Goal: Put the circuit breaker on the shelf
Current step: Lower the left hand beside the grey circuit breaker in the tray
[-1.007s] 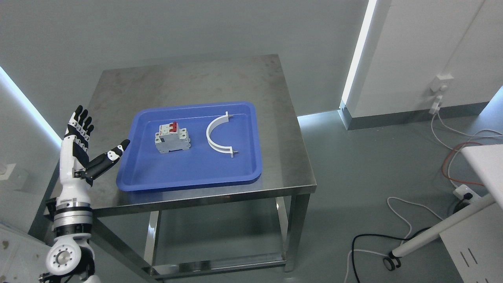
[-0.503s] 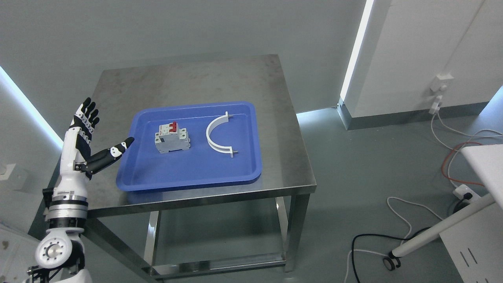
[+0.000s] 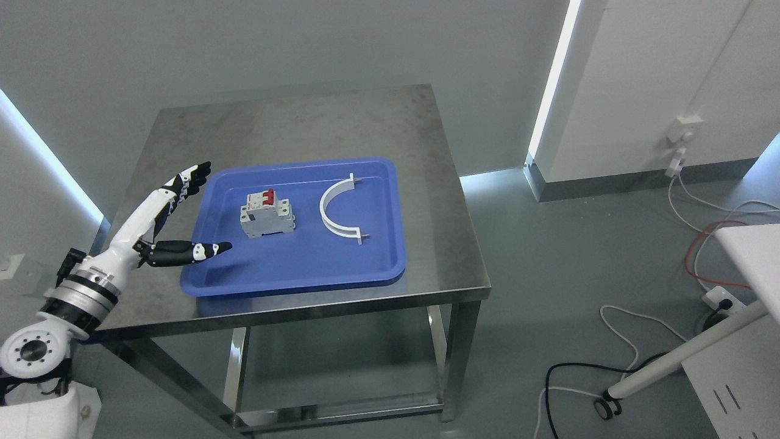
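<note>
A grey circuit breaker (image 3: 267, 216) with red switches lies in the left half of a blue tray (image 3: 378, 268) on a steel table (image 3: 292, 122). My left hand (image 3: 204, 210) is open, its fingers spread and its thumb pointing right over the tray's left edge. It hovers just left of the breaker and does not touch it. The right arm is out of view. No shelf shows.
A white curved bracket (image 3: 339, 208) lies in the tray to the right of the breaker. A white wheeled stand (image 3: 676, 360) and loose cables (image 3: 615, 366) are on the floor at the right. Walls stand close behind and left of the table.
My left arm has lowered and swung right. The hand went from upright beside the table to stretched out over the tray's left edge, closer to the breaker.
</note>
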Tool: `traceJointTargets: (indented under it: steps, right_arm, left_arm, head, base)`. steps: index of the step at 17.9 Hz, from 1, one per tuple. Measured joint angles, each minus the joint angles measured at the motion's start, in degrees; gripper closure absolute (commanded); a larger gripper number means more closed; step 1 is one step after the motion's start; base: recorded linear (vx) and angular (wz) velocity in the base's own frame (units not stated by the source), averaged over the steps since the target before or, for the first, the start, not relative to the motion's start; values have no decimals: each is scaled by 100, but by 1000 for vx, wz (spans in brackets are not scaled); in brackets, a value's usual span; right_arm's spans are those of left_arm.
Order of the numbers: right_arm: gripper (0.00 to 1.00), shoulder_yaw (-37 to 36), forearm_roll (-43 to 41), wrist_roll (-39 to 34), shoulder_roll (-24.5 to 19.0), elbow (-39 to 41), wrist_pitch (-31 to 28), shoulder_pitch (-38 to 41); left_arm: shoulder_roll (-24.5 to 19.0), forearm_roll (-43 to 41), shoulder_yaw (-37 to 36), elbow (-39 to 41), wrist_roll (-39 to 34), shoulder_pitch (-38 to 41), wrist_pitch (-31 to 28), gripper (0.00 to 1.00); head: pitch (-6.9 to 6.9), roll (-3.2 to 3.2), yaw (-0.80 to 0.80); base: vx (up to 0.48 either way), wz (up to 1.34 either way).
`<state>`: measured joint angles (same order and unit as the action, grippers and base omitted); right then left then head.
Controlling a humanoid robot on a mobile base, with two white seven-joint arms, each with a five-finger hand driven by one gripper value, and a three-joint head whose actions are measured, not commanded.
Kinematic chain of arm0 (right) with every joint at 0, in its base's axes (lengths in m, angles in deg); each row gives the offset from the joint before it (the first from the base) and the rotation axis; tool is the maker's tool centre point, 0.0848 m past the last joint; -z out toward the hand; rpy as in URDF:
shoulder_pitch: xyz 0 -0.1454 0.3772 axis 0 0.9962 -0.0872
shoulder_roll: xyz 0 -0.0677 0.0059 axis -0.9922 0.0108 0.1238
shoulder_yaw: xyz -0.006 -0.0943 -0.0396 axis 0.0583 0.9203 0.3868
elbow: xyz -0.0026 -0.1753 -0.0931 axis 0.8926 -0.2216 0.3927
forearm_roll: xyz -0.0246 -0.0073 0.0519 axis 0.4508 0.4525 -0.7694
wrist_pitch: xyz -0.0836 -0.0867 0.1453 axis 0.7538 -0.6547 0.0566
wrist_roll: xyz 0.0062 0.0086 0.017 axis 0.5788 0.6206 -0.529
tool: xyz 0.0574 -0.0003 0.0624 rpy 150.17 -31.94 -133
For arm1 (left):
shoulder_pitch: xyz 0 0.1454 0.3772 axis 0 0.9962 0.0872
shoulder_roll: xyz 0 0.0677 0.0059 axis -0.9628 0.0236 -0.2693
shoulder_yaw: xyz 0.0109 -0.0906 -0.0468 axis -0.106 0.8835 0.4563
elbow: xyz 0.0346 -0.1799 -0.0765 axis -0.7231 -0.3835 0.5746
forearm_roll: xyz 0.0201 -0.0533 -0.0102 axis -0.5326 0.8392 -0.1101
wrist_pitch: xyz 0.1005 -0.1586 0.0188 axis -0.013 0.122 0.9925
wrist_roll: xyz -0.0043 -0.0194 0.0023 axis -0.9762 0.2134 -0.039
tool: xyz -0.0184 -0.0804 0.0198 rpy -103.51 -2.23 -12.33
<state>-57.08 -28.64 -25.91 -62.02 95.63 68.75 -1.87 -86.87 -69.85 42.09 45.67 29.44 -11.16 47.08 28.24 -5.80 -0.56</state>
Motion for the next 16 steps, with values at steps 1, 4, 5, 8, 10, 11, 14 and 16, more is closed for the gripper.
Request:
traceJointTargets:
  steps: [1, 4, 5, 8, 10, 11, 14, 16]
  right_arm:
    - [0, 0, 0, 0, 0, 0, 0, 0]
    - [0, 0, 0, 4, 0, 0, 0, 0]
    - [0, 0, 0, 5, 0, 0, 0, 0]
    - [0, 0, 0, 5, 0, 0, 0, 0]
    - [0, 0, 0, 7, 0, 0, 0, 0]
    - [0, 0, 0, 7, 0, 0, 0, 0]
    - [0, 0, 0, 8, 0, 0, 0, 0]
    - [0, 0, 0, 14, 0, 0, 0, 0]
  left_arm:
    - [-59, -136, -74, -22, 62, -55, -83, 6]
    - [-134, -584, -317, -116, 112, -298, -365, 11]
    - [-122, -744, -380, -157, 114, -387, -411, 14]
    - [-12, -1167, -529, -271, 118, -558, -496, 14]
    - [94, -1431, -608, -347, 119, -631, -514, 19]
    - [149, -1558, -643, -391, 119, -659, -516, 22]
    - [314, -1813, -732, -518, 119, -754, -535, 37]
    - [405, -1912, -782, -606, 119, -823, -534, 48]
  head:
    - [0, 0, 0]
    - [0, 0, 0]
    - [0, 0, 0]
    - [0, 0, 0]
    - [0, 0, 0]
    - [0, 0, 0]
    - [0, 0, 0]
    - [0, 0, 0]
  base:
    - [0, 0]
    - [0, 0]
    - [0, 0]
    - [0, 0]
    - [0, 0]
    - [0, 0]
    - [0, 0]
    - [0, 0]
